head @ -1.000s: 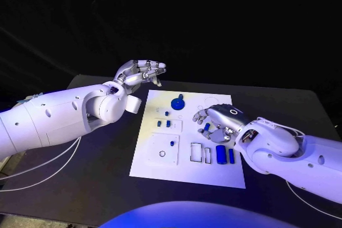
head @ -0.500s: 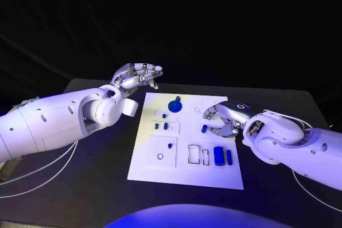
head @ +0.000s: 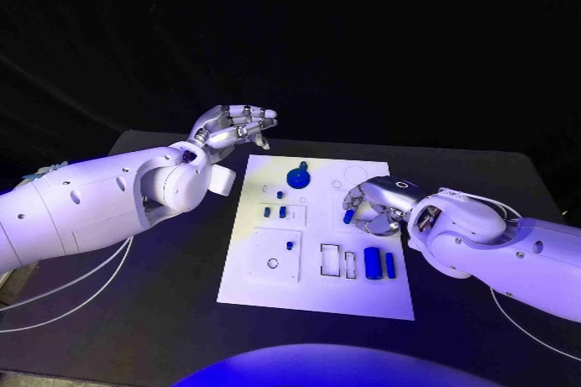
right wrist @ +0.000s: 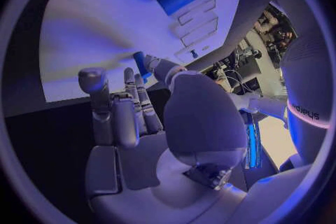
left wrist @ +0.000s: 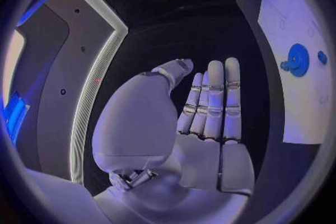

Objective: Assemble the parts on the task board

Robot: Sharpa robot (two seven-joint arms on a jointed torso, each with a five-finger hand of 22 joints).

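Meanwhile my right hand (head: 378, 204) reaches around a blue part (head: 348, 216) over the task board (head: 317, 293); my left hand (head: 232, 125) hovers released, beyond the board's far corner.

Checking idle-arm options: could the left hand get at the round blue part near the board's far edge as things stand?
Probably yes. The left hand hangs empty above the table off the task board's far left corner, and nothing lies between it and the round blue part; the right hand works further right.

Left robot hand (head: 236, 124) raised, fingers straight, holding nothing, right robot hand (head: 373, 204) low, fingers curled, about to pinch.
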